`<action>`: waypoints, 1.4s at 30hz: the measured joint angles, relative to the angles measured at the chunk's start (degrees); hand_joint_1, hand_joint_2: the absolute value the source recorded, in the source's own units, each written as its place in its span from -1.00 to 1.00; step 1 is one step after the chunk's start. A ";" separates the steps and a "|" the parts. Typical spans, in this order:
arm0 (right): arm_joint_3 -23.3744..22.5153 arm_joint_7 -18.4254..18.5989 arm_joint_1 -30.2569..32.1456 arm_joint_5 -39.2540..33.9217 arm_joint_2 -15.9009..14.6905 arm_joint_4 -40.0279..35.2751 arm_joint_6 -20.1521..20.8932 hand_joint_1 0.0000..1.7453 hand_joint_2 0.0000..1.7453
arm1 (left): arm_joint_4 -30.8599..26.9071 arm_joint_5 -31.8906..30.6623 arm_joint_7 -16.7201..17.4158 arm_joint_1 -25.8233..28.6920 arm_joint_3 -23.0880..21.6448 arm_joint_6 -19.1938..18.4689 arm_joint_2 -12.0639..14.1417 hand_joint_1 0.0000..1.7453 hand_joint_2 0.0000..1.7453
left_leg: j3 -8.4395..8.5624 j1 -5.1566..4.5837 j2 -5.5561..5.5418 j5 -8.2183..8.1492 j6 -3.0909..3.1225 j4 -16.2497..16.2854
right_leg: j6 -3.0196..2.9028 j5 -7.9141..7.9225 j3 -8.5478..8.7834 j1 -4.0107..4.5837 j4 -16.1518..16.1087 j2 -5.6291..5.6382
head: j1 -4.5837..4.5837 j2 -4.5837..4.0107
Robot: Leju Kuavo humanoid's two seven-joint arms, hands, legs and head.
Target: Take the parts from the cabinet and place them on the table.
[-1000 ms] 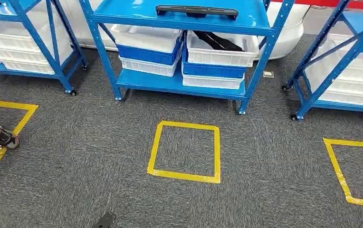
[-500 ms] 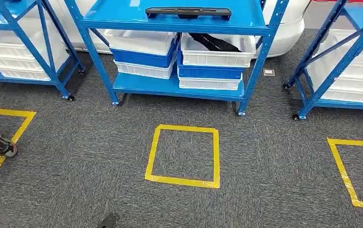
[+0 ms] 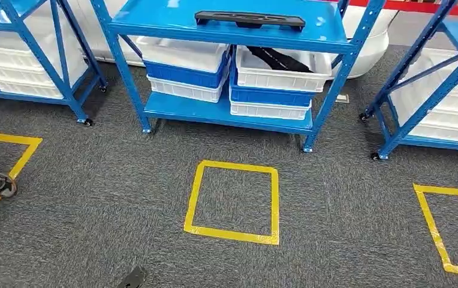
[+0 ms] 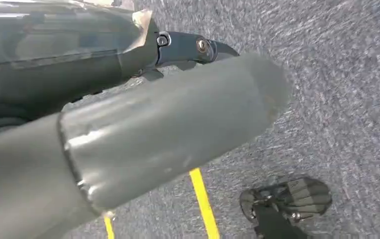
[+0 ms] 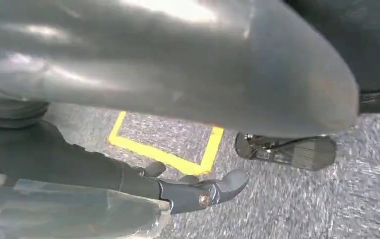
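Grey left hand [image 4: 143, 139] and right hand [image 5: 178, 69] hang over carpet [image 3: 95, 198]; grasp unclear.

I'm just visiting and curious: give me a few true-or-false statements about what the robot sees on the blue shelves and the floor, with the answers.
1. A long black part lies on top of the middle rack. True.
2. The bins under it are red. False: they are white and blue.
3. A yellow tape square marks the carpet in front of the middle rack. True.
4. The left hand holds the black part. False: that part lies on the rack, and the wrist view shows carpet, yellow tape and a dark foot-like part past the hand.
5. The white bin at upper right of the lower shelf holds something black. True.
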 joint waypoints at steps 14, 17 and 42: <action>0.41 -0.28 -0.13 0.02 -0.24 -0.02 0.00 -1.00 -1.00 | 0.00 -0.09 0.00 0.02 0.00 0.02 -0.09 -1.00 -1.00 | -6.92 0.34 0.59 -9.13 -3.72 16.07 | -2.34 8.96 8.31 -0.60 -18.42 -0.27 | -0.26 0.00; 0.59 -0.41 -0.14 0.20 -0.22 0.00 0.09 -1.00 -1.00 | 0.00 -0.26 0.00 0.00 0.02 0.00 0.04 -1.00 -1.00 | -6.59 0.35 0.88 -4.72 -3.57 12.90 | -2.45 8.55 8.93 -0.57 -18.42 -0.75 | -0.33 0.00; 1.70 -0.79 -0.14 -0.79 -0.22 -0.02 -0.33 -1.00 -1.00 | -0.02 -1.07 -2.03 -0.86 1.46 0.24 -0.35 -1.00 -1.00 | 0.52 0.13 0.42 -4.51 -3.19 4.19 | -2.19 7.74 9.79 -0.60 -18.73 -0.09 | -0.42 0.00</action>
